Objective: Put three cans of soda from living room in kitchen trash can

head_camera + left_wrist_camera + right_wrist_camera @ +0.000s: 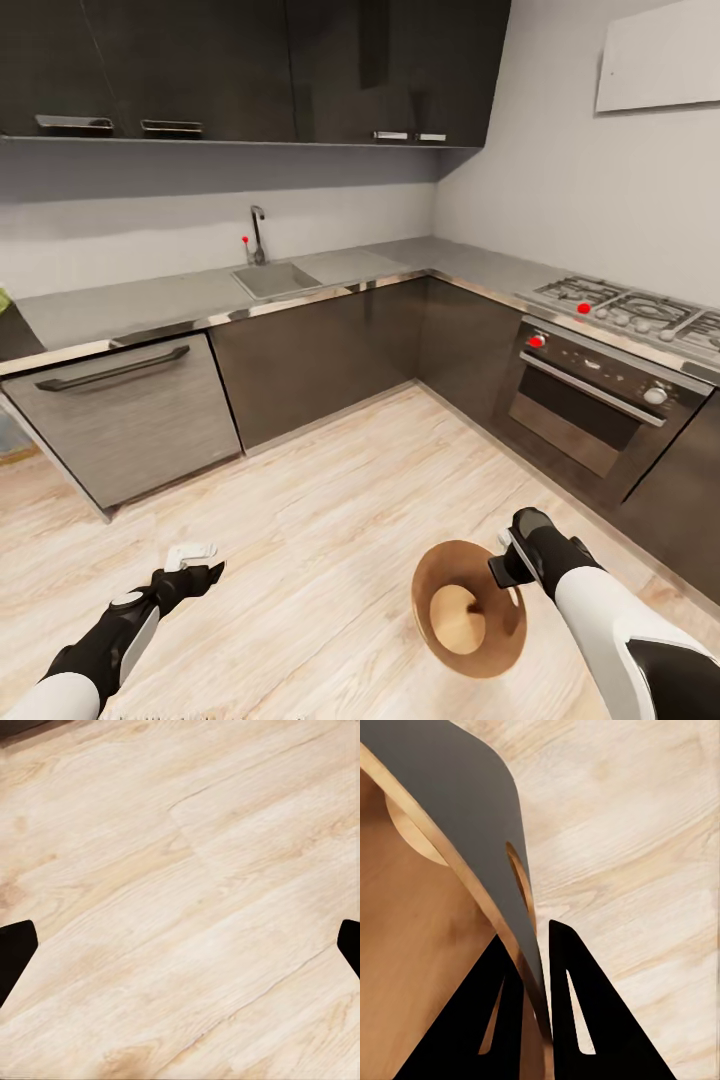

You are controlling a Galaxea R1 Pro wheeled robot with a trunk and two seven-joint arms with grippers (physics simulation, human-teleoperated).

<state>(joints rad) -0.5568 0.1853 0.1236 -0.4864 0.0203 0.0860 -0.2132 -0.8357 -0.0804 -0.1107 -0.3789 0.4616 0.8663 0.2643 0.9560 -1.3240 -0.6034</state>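
Note:
I am in the kitchen over its pale wood floor (330,500). The trash can (436,585), grey outside and tan inside, hangs tilted with its mouth towards me. My right gripper (507,562) is shut on its rim. In the right wrist view the two black fingers (577,1020) pinch the rim just below the slot handle (521,881), one inside the grey wall (457,802) and one outside. My left gripper (197,566) is open and holds nothing, its fingertips (15,952) far apart above bare floor. The soda cans are out of view.
Dark grey cabinets run along two walls under a steel worktop (150,300). A sink (275,278) with a tap sits at the back. A dishwasher front (130,420) is on the left. The oven (590,400) and gas hob (630,310) are on the right.

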